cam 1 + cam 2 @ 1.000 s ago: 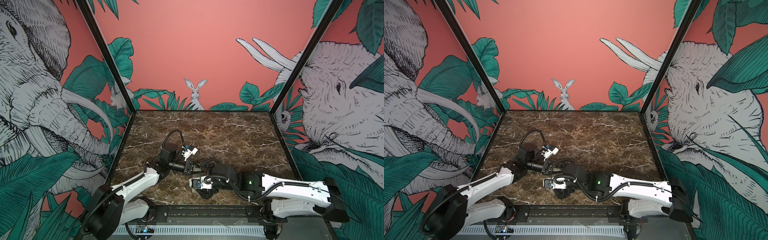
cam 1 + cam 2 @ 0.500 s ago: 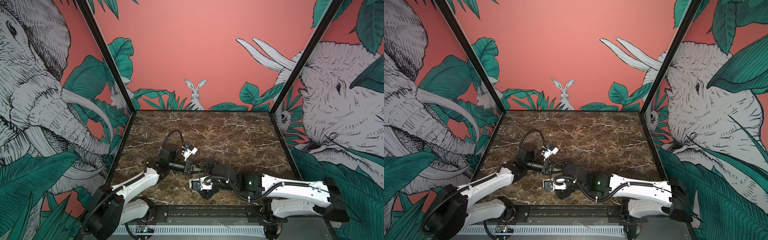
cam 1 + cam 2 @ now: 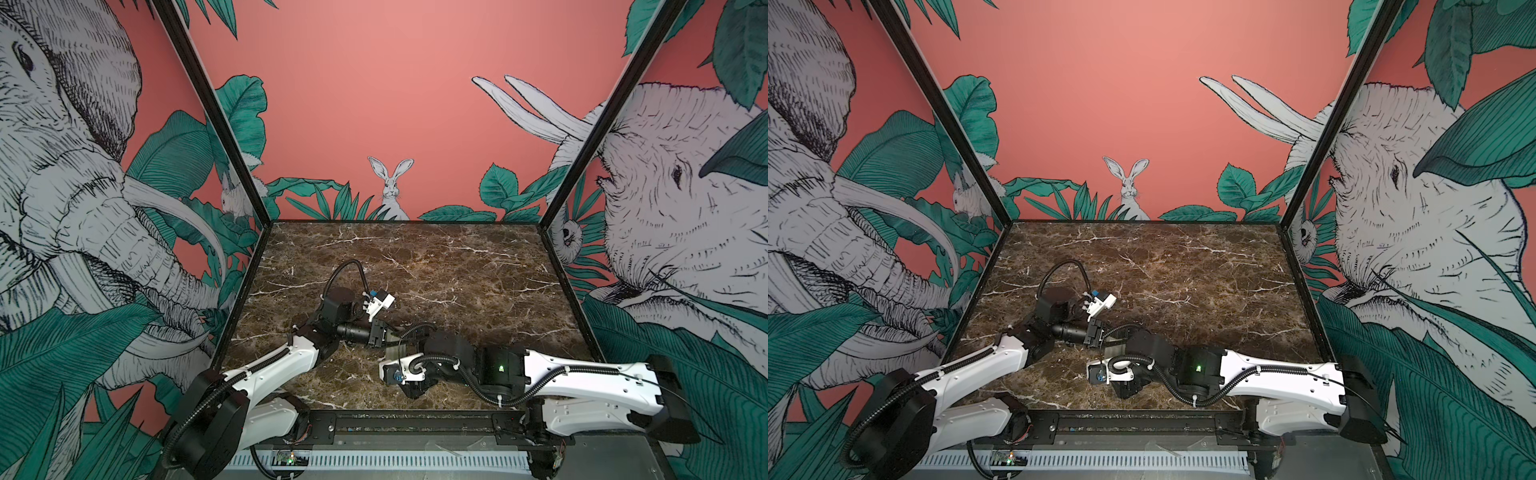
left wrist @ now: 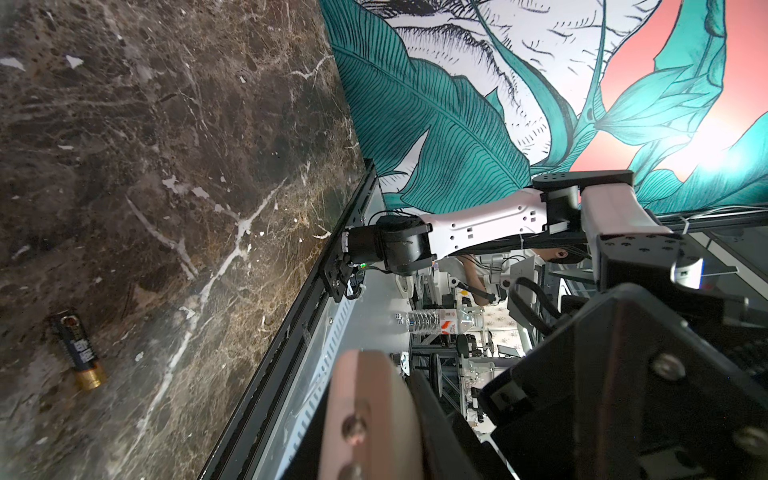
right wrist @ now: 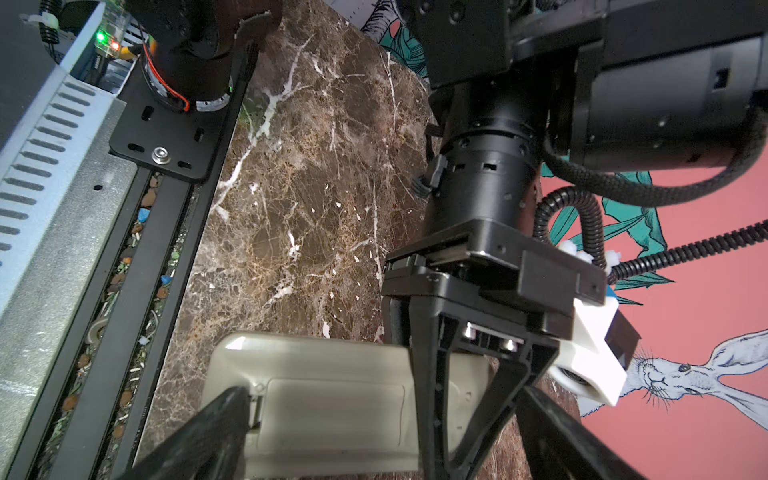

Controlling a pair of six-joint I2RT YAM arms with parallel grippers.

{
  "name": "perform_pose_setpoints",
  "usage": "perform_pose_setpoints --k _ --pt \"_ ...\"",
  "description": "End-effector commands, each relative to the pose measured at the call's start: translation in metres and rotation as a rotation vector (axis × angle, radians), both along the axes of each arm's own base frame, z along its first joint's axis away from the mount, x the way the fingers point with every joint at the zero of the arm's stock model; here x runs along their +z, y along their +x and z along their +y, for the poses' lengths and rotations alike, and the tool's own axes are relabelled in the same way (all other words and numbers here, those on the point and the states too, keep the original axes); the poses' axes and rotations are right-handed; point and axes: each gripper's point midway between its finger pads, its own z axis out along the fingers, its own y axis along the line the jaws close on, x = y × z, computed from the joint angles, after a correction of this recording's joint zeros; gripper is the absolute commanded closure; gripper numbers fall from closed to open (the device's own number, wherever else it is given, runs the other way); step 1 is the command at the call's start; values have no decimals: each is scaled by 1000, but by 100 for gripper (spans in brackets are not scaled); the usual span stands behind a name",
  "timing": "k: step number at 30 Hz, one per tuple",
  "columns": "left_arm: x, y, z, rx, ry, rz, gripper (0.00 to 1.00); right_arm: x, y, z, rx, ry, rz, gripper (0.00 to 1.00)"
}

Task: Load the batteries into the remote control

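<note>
The remote control (image 5: 332,399) is held off the table by my left gripper (image 5: 432,415), which is shut across its body. Its greyish-beige back faces the right wrist camera, and the battery cover (image 5: 332,415) is in place. My right gripper (image 5: 382,415) is open and straddles the remote, with one finger (image 5: 216,424) at the cover's latch end. In the left wrist view one battery (image 4: 79,353), dark with a gold end, lies on the marble, and the remote's pale edge (image 4: 370,415) sits at the left gripper (image 4: 411,419). In a top view both grippers meet near the front middle: left gripper (image 3: 380,332), right gripper (image 3: 411,388).
The brown marble table (image 3: 436,266) is walled in by printed panels on three sides. A black rail (image 3: 415,419) carrying both arm bases runs along the front edge. The left arm's cable loop (image 3: 345,270) arches above its wrist.
</note>
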Motion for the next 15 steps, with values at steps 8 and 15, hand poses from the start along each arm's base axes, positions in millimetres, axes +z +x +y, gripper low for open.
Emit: perform_pose_setpoints --k 8,15 --pt "3 -10 1 -46 -24 10 100 10 6 -5 -25 38 -44 1" --pt "3 -9 1 -41 -20 10 100 9 -8 -2 22 61 28 1"
